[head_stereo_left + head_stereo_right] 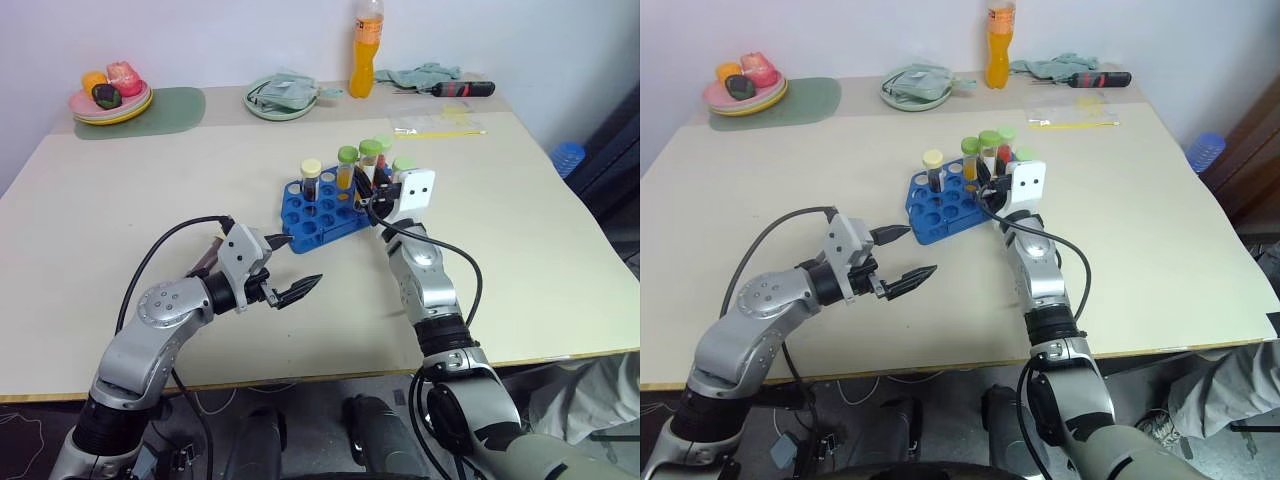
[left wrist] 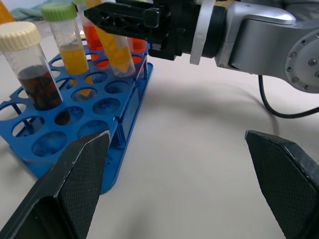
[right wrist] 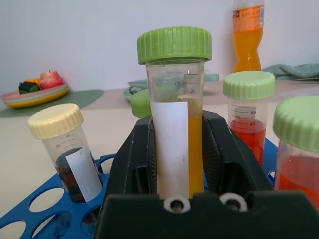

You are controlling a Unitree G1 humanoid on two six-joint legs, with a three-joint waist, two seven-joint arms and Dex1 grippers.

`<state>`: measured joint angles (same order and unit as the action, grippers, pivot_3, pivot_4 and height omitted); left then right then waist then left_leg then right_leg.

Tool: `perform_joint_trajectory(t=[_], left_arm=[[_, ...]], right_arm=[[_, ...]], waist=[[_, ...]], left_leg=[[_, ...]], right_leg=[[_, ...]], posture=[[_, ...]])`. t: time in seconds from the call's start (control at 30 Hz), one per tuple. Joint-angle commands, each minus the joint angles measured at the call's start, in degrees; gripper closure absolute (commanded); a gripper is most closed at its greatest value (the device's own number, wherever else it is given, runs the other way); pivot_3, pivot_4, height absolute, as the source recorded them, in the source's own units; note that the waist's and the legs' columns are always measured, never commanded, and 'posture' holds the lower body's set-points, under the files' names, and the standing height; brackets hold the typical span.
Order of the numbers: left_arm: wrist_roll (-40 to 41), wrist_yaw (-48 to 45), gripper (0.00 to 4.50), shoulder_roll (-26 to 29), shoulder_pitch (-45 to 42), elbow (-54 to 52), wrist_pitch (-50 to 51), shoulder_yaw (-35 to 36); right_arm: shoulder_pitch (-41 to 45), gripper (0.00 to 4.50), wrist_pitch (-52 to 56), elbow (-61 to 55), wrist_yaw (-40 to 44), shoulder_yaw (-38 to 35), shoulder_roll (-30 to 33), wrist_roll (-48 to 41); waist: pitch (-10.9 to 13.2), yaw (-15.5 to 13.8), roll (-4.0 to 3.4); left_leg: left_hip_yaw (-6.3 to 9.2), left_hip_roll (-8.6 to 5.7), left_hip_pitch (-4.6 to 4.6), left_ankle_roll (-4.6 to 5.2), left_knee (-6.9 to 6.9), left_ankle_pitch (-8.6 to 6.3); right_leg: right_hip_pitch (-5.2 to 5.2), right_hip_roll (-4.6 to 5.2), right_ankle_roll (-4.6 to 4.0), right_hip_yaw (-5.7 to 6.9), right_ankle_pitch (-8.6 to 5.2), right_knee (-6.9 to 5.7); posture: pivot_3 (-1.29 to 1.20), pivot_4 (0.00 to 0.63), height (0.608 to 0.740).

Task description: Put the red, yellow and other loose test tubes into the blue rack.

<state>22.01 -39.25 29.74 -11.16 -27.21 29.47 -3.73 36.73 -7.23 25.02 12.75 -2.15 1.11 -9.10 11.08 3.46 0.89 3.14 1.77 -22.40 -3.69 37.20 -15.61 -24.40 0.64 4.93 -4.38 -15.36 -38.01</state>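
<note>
Right fingers (image 3: 182, 164): mine, clenched on the yellow tube (image 3: 175, 119), holding it upright over the blue rack (image 1: 318, 212).
Left fingers (image 1: 902, 256): mine, spread wide and empty, above the worktop (image 1: 120, 230) just beside the rack's near end.
Rack: mid-worktop; the brown tube (image 1: 311, 181) with the cream cap and a red tube (image 3: 246, 117) stand in its holes.
Back edge: orange bottle (image 1: 366, 48).

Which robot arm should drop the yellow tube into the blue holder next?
The right one. Its fingers are already shut on the yellow tube, over the blue rack. The left gripper is open, empty and off to the rack's side.
</note>
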Motion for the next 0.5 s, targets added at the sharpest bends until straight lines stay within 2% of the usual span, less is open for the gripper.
perform_joint_trajectory(t=[0.03,0.17,0.2,0.27,0.37,0.4,0.5], left_arm=[[0.92,0.11,0.0,0.08,0.37,-2.69,-0.22,0.43],[1.01,0.17,0.0,0.12,0.41,-2.83,0.09,0.56],[1.06,0.19,0.0,0.12,0.44,-2.88,0.17,0.62],[1.13,0.23,0.0,0.14,0.47,-2.94,0.32,0.7],[1.28,0.35,0.0,0.19,0.6,-3.21,0.58,0.84],[1.33,0.41,0.0,0.2,0.64,-3.29,0.65,0.88],[1.52,0.64,0.0,0.36,0.83,-3.67,0.94,1.0]], right_arm=[[-1.02,3.73,-4.42,0.14,1.28,0.05,-0.96,-0.21],[-1.5,3.73,-6.71,1.54,2.26,0.13,-1.88,-0.58],[-1.48,2.69,-7.21,1.81,2.26,0.19,-2.02,-0.43],[-1.32,1.9,-7.8,2.3,2.44,0.16,-2.25,-0.47],[-0.85,0.27,-8.82,3.04,1.78,-0.02,-2.36,0.28],[-0.66,0.05,-9.05,3.31,1.73,-0.12,-2.39,0.28],[-0.57,0.05,-9.28,2.85,1.63,0.2,-1.83,1.05]], waist=[[0.0,0.16,0.0],[0.0,0.43,0.0],[0.0,0.45,0.0],[0.0,0.53,0.0],[0.0,0.5,0.0],[0.0,0.5,0.0],[0.0,0.46,0.0]], left_leg=[[0.0,0.0,0.0,0.0,-0.01,0.0],[0.0,0.0,0.0,0.0,-0.01,0.0],[0.01,0.0,0.0,0.0,-0.01,0.0],[0.01,0.01,0.0,0.0,-0.02,0.0],[0.01,0.01,0.01,0.0,-0.02,0.0],[0.01,0.01,0.01,0.0,-0.02,0.0],[0.0,0.0,0.01,0.0,-0.01,0.0]], right_leg=[[0.0,0.0,0.0,0.0,0.0,0.0],[0.0,0.0,0.0,0.0,0.0,0.0],[0.0,0.0,0.0,0.0,0.0,0.0],[0.0,0.0,0.0,0.0,0.0,0.0],[0.0,0.0,0.0,0.0,0.0,-0.01],[0.0,0.0,0.0,0.0,0.0,-0.01],[0.0,0.01,0.0,-0.01,0.0,-0.01]], posture=[[0.0,0.15,0.74],[0.0,0.15,0.74],[0.0,0.15,0.74],[0.0,0.15,0.74],[0.0,0.15,0.74],[0.0,0.15,0.74],[0.0,0.15,0.74]])
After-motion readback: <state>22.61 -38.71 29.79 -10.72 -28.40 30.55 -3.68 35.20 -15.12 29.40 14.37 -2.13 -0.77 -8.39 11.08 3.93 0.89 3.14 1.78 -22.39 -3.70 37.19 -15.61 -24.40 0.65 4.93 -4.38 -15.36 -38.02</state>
